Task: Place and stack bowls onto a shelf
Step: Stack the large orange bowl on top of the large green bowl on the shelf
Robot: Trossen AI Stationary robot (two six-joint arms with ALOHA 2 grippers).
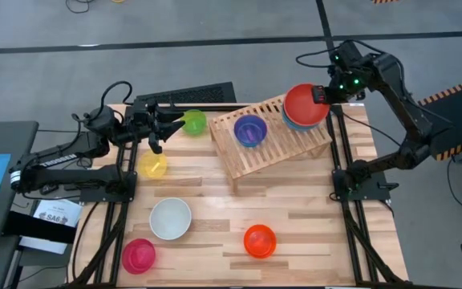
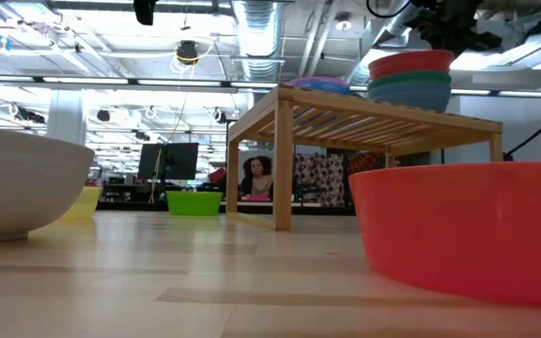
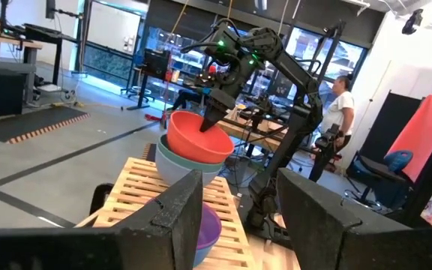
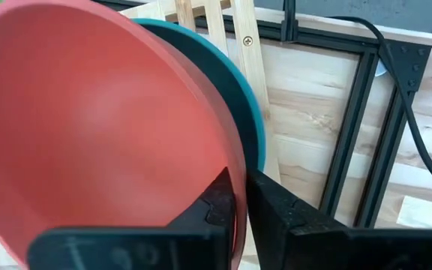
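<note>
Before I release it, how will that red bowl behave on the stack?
The red bowl, pinched by its rim in the right tool, looks thin and light. It sits tilted in the teal bowl, so it may slide level or rock. The shelf is level in the low view; the stack shouldn't creep.

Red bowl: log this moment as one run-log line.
right gripper: shut on red bowl rim, atop teal bowl | shelf: also purple bowl | left gripper: open, beside green bowl

Right gripper [image 1: 321,95] pinched shut at two o'clock, arm reaching inward; left gripper [image 1: 169,120] parted at ten o'clock.
</note>
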